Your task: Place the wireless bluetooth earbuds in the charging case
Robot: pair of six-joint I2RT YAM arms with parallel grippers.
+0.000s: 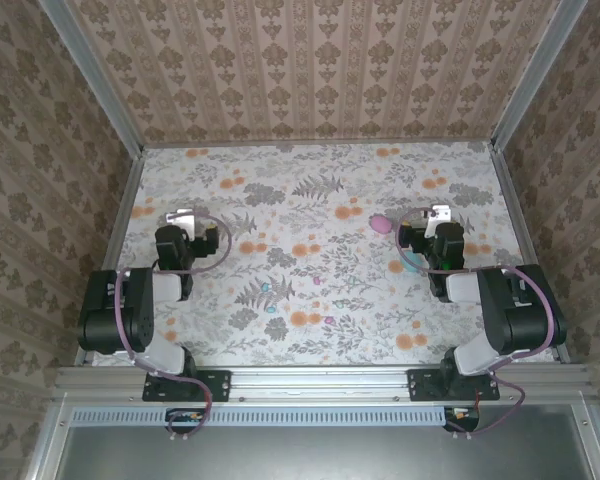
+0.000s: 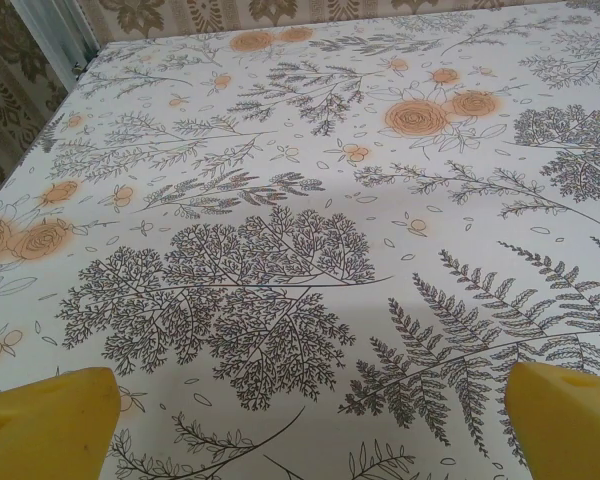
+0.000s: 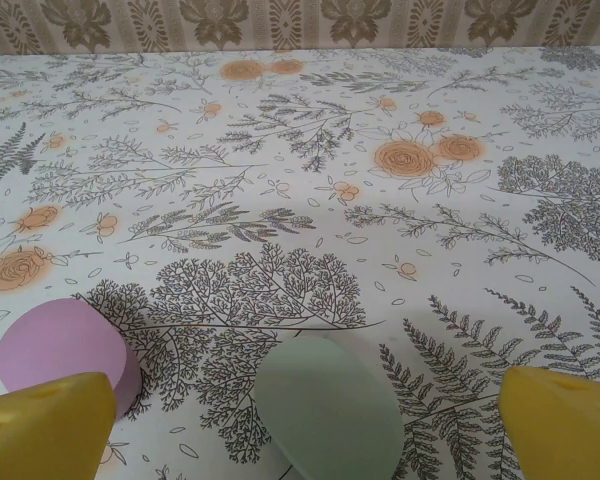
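Note:
Several tiny pastel earbuds lie scattered on the flowered mat mid-table, among them a blue one (image 1: 271, 308), a pink one (image 1: 318, 281) and a mint one (image 1: 352, 283). A pink pebble-shaped case (image 1: 380, 222) (image 3: 65, 350) lies closed to the left of my right gripper (image 1: 436, 222). A closed mint case (image 3: 325, 405) (image 1: 402, 264) lies on the mat between that gripper's spread yellow fingers (image 3: 50, 425), untouched; the right gripper (image 3: 305, 435) is open. My left gripper (image 1: 185, 222) (image 2: 310, 435) hovers open over bare mat, its yellow fingertips (image 2: 565, 415) wide apart.
The mat (image 1: 320, 190) is bounded by patterned walls at the back and both sides, with metal rails (image 1: 120, 215) along the side edges. Open mat stretches between the two arms and toward the back wall.

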